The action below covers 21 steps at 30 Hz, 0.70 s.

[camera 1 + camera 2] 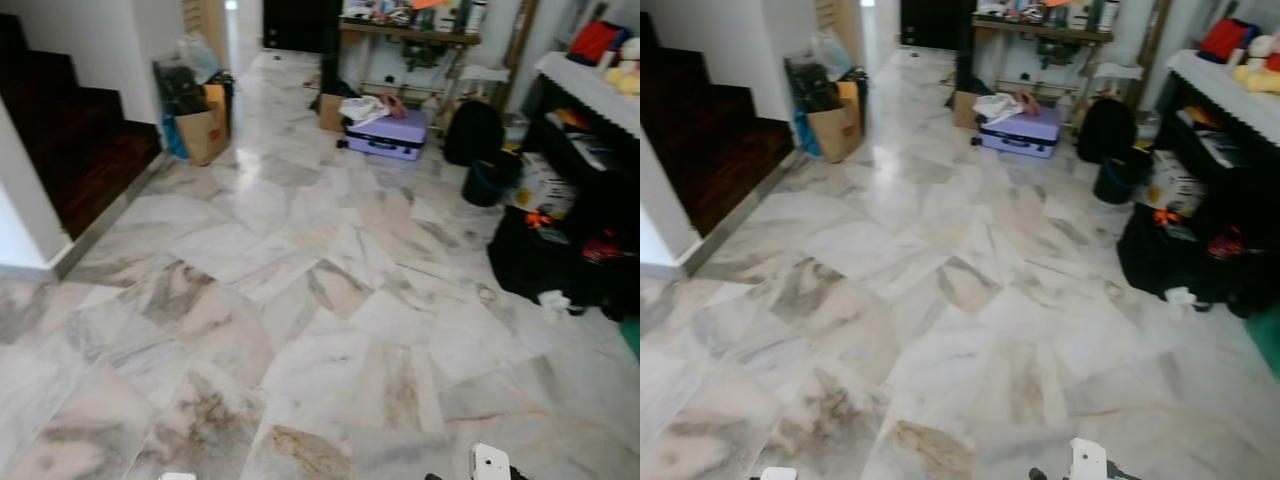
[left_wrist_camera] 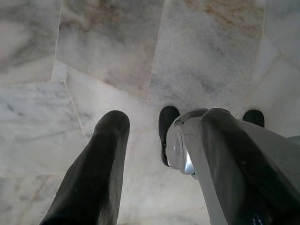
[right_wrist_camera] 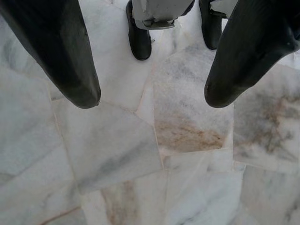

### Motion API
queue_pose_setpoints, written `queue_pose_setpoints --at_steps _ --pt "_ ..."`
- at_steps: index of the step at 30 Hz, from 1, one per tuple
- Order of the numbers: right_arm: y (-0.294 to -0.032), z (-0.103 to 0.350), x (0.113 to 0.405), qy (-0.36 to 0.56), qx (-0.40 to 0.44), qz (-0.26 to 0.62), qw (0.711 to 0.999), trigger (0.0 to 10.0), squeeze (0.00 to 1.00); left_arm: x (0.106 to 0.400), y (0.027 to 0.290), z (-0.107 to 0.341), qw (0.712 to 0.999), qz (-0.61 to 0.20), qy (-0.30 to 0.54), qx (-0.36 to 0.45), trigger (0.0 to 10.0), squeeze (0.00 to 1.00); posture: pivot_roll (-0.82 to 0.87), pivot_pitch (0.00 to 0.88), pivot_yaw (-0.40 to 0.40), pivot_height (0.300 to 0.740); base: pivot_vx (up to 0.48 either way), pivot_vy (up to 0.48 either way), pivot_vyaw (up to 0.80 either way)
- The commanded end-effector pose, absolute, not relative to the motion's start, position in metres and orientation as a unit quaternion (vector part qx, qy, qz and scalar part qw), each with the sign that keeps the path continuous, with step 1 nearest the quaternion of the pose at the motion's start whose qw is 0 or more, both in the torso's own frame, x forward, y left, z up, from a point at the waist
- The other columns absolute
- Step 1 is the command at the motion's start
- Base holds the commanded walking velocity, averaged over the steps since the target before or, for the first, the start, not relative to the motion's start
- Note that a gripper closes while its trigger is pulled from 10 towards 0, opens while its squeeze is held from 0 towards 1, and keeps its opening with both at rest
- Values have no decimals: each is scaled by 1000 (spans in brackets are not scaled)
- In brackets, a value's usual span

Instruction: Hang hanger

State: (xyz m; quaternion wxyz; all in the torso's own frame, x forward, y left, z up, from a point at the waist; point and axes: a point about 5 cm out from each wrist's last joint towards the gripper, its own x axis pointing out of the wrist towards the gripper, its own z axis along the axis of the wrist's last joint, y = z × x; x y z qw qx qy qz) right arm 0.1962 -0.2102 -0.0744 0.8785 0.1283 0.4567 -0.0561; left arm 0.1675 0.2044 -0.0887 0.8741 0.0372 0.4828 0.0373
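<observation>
Marble floor [image 1: 300, 330], pale w/ grey and rust veining, takes up most of the head views, bare across the middle. Dark wood stairs [image 1: 70, 140] rise at far left behind a white wall edge. Black shelf unit [image 1: 590, 170] w/ white top along the right side, stuffed w/ misc items; black bags [image 1: 540, 255] on the floor at its foot, some orange bits on top. Table [image 1: 410, 35] at the back, cluttered. Lilac suitcase [image 1: 388, 135] lies flat in front of it, white cloth [image 1: 362, 108] heaped on its left end. Black backpack [image 1: 472, 130] just right of the suitcase, dark bucket [image 1: 486, 183] near it. Brown paper bag [image 1: 203, 132] by the left wall w/ other bags behind. Hanger: can't make one out anywhere, too blurry at the back to tell. Left gripper [image 2: 168, 131] hangs over the floor, fingers spread, nothing between them; robot's black feet visible past it. Right gripper [image 3: 152, 101] same, pointing down at the tiles, fingers wide apart and empty
</observation>
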Motion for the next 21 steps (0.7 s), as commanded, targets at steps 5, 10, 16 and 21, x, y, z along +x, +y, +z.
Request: queue_pose_setpoints --at_steps 5,10,16,21 --pt "-210 -74 196 460 131 -58 876 10000 0 153 209 -94 861 36 505 51 10000 0 282 0 -52 740 0 0 -781" --pt "-210 -75 196 458 133 -59 877 10000 0 142 219 -96 854 38 517 53 10000 0 279 0 -50 740 0 0 -781" --pt "-210 -75 196 461 131 -58 876 10000 0 133 226 -98 849 38 523 58 10000 0 283 0 -47 740 0 0 -781" --pt "-210 -75 195 461 133 -58 875 10000 0 138 224 -97 851 34 521 60 10000 0 282 0 -47 740 0 0 -781"
